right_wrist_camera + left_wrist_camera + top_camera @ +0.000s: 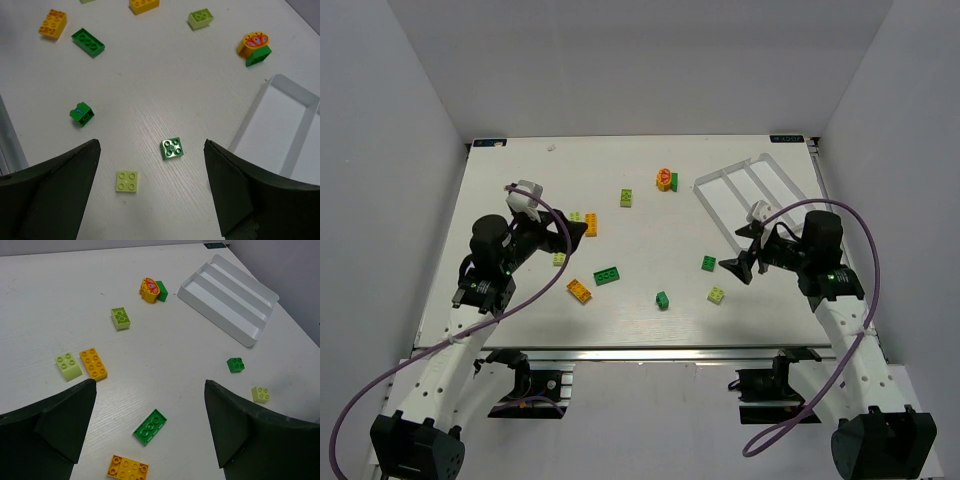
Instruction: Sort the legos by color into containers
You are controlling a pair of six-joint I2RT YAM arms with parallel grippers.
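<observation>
The legos lie scattered on the white table. My left gripper [570, 232] is open and empty, above a flat dark green brick [150, 427] and an orange brick [128, 468]. An orange brick [93, 363] and a lime brick [68, 366] lie by its left finger. My right gripper [738, 265] is open and empty, above a dark green square brick [172, 148] and a lime square brick [127, 181]. The clear three-compartment tray [750, 190] sits at the far right and looks empty. The round orange-and-red piece [664, 179] stands next to a green brick [674, 181], left of the tray.
Another lime brick [626, 198] lies mid-table and a small lime one [559, 259] by the left arm. A small green brick [662, 299] lies near the front centre. The table's front edge runs beneath both arms. White walls enclose three sides.
</observation>
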